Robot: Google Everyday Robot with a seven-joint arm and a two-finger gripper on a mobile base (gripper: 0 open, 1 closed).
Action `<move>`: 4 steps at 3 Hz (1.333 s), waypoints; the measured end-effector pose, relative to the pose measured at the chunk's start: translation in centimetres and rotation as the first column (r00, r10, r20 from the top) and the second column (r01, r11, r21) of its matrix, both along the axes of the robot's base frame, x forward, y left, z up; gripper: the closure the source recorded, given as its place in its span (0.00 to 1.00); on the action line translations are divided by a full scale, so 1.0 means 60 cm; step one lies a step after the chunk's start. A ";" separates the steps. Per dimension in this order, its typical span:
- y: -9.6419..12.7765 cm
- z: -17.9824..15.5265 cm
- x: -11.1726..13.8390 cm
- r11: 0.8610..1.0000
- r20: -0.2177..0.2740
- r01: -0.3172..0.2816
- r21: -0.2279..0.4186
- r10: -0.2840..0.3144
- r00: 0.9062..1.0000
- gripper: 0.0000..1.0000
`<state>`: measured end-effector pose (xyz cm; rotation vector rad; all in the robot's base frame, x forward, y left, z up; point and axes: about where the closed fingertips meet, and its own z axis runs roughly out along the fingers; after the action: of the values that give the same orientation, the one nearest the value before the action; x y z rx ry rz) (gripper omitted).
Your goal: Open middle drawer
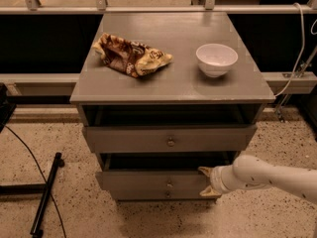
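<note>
The grey cabinet [173,86] has three drawers. The middle drawer [143,180], with a small round knob [170,185], stands pulled out a little, with a dark gap above it. My gripper [206,182] comes in from the right on a white arm [267,175]. Its two fingers sit above and below the right end of the middle drawer's front and grip it.
The top drawer [168,139] also stands slightly out. The bottom drawer [158,195] is shut. A crumpled brown chip bag [131,55] and a white bowl [216,59] lie on the cabinet top. A black stand and cable [44,192] lie on the floor at left.
</note>
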<state>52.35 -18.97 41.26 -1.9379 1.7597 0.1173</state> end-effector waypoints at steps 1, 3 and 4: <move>0.000 0.004 0.000 1.000 0.000 0.000 0.000 0.000 1.000 0.30; 0.002 0.005 -0.001 1.000 -0.002 -0.002 0.001 0.002 1.000 0.00; 0.002 0.005 -0.001 1.000 -0.002 -0.002 0.001 0.002 1.000 0.00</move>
<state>52.29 -18.85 41.58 -1.9401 1.7586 0.1211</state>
